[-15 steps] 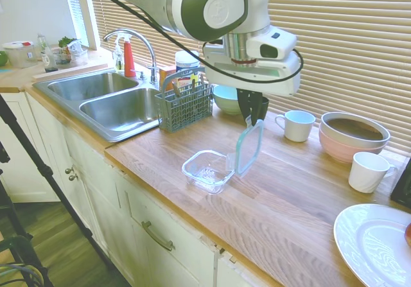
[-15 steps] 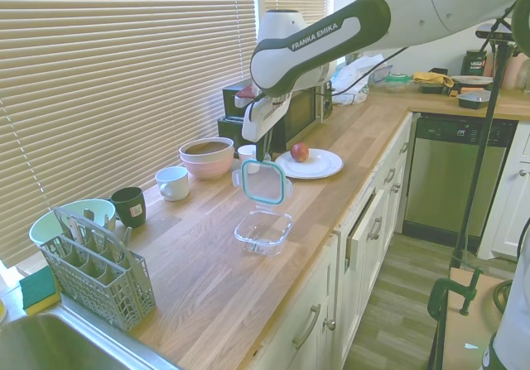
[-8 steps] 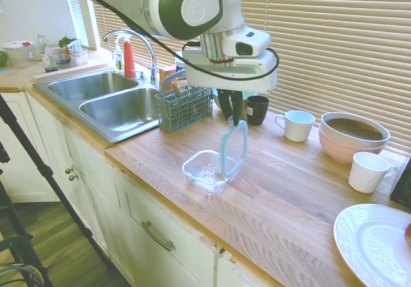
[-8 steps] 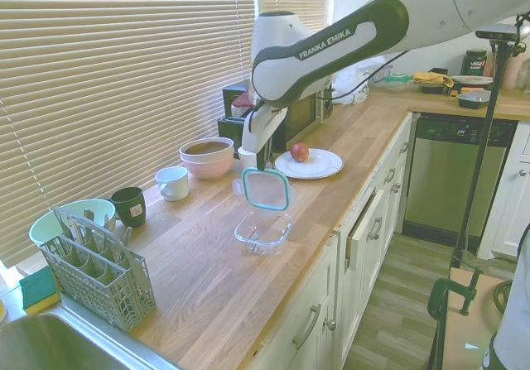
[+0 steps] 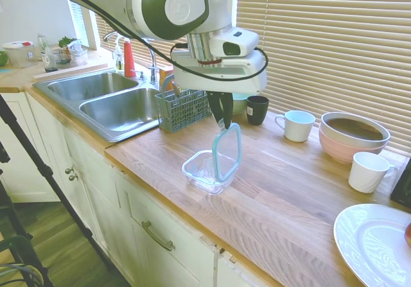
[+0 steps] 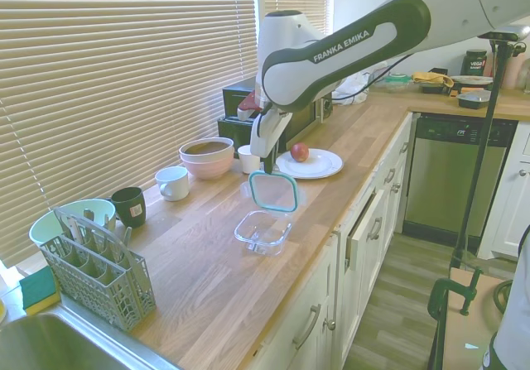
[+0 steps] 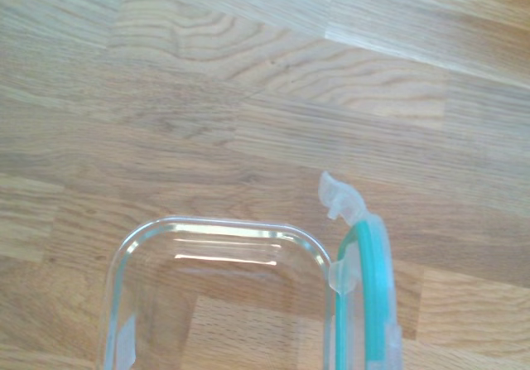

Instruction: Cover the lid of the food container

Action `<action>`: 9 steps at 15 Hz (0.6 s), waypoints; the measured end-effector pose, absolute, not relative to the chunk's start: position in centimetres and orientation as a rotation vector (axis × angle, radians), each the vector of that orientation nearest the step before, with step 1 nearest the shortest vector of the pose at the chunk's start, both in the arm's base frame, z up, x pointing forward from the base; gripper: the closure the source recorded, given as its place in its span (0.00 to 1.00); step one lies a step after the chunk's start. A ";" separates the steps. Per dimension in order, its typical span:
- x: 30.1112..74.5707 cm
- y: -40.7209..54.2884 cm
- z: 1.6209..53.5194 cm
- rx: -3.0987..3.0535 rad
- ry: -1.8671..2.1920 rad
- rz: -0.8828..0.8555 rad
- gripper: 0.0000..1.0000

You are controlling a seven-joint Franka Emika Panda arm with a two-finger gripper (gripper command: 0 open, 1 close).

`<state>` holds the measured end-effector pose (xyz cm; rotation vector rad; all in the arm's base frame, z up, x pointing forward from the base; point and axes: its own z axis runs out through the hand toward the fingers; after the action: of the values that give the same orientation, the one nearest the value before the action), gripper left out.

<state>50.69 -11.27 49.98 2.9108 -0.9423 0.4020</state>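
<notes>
A butcher-block wooden kitchen counter [image 5: 289, 191] lay beneath closed blinds. The white arm reached down over the small square clear glass container [image 5: 204, 171], its gripper [image 5: 223, 124] closed on the blue-rimmed clear plastic lid [image 5: 227, 153], which hung on edge above it. Released this upright, the lid would likely topple off.

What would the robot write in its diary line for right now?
gripper: shut on lid | lid: upright, edge-on, hanging over food container | food container: uncovered, on counter
</notes>
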 end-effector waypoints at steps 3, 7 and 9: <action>50.9 -9.8 49.8 2.894 -0.923 0.401 1.00; 51.5 -6.2 48.4 2.865 -0.884 0.384 1.00; 51.8 -4.3 47.0 2.853 -0.849 0.362 1.00</action>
<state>51.81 -4.33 47.01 2.8529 -0.8493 0.3621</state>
